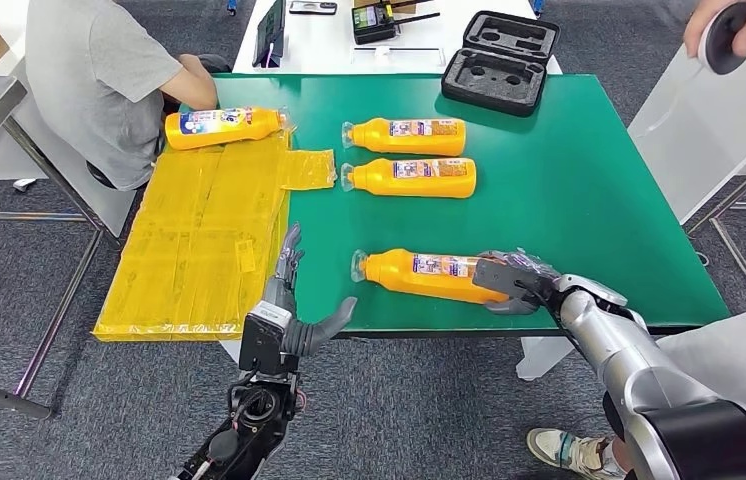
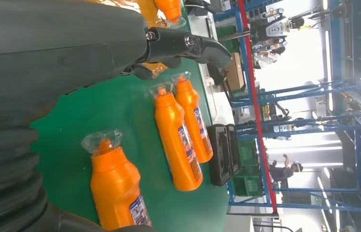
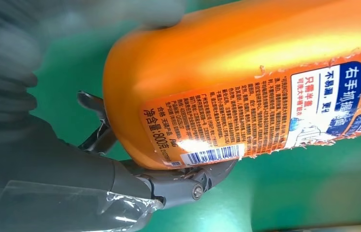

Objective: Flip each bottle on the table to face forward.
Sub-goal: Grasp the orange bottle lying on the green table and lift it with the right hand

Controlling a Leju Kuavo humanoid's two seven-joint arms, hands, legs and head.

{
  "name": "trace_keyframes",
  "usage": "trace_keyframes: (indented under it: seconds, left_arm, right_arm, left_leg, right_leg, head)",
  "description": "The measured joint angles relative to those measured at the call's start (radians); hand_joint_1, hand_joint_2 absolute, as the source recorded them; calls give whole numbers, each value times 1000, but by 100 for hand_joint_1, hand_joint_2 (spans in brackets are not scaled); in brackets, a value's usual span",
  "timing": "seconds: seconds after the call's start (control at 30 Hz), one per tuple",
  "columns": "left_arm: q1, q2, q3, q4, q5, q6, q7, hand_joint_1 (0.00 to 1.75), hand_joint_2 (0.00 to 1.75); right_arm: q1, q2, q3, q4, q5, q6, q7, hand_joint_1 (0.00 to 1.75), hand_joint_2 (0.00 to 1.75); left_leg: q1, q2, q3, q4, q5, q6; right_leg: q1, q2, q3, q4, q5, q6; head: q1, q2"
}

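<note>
**Orange bottle gripped at its base**

Head view: nearest orange bottle (image 1: 419, 274) lies at the green table's (image 1: 589, 190) 6 o'clock edge, right hand (image 1: 512, 281) gripping its base; left hand (image 1: 294, 300) spread, holding nothing.

Right wrist view: blurred fingers (image 3: 183, 181) apparently clasp it.

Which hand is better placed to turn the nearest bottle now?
Probably the right hand: it already grips the base end of the nearest bottle. The left hand is open at the table edge, touching nothing.
</note>
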Motion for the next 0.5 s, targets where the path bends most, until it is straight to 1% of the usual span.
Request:
trace_keyframes:
  seconds: [0.1,0.17,0.27,0.37,0.43,0.5]
  left_arm:
    - [0,0,-5,0,0,0,0,0,175]
    - [0,0,-7,0,0,1,0,0,175]
    - [1,0,-12,0,0,10,0,0,175]
    - [2,0,-12,-2,1,21,0,0,175]
    - [4,-1,-12,-7,5,25,0,0,175]
    - [6,-1,-12,-12,9,27,0,0,175]
  right_arm:
    - [4,0,-1,0,-11,-24,-10,175,175]
    - [12,0,-4,0,-26,-56,-32,175,175]
    - [36,1,-18,0,-64,-138,-88,175,175]
    - [68,9,-54,-5,-129,-222,-158,175,175]
    - [87,18,-85,-12,-168,-251,-193,175,175]
    - [98,25,-109,-17,-187,-259,-208,175,175]
  left_leg:
    - [0,0,0,0,0,0]
    - [0,0,0,0,0,0]
    - [0,0,-1,0,0,0]
    - [0,0,-1,0,0,0]
    - [0,0,-1,0,0,0]
    - [0,0,-1,0,0,0]
  right_leg:
    - [0,0,0,0,0,0]
    - [0,0,0,0,0,0]
    - [0,0,0,0,0,0]
    - [0,0,0,0,0,0]
    - [0,0,0,0,0,0]
    - [0,0,0,0,0,0]
  head:
    - [0,0]
    - [0,0]
    - [0,0]
    - [0,0]
    - [0,0]
    - [0,0]
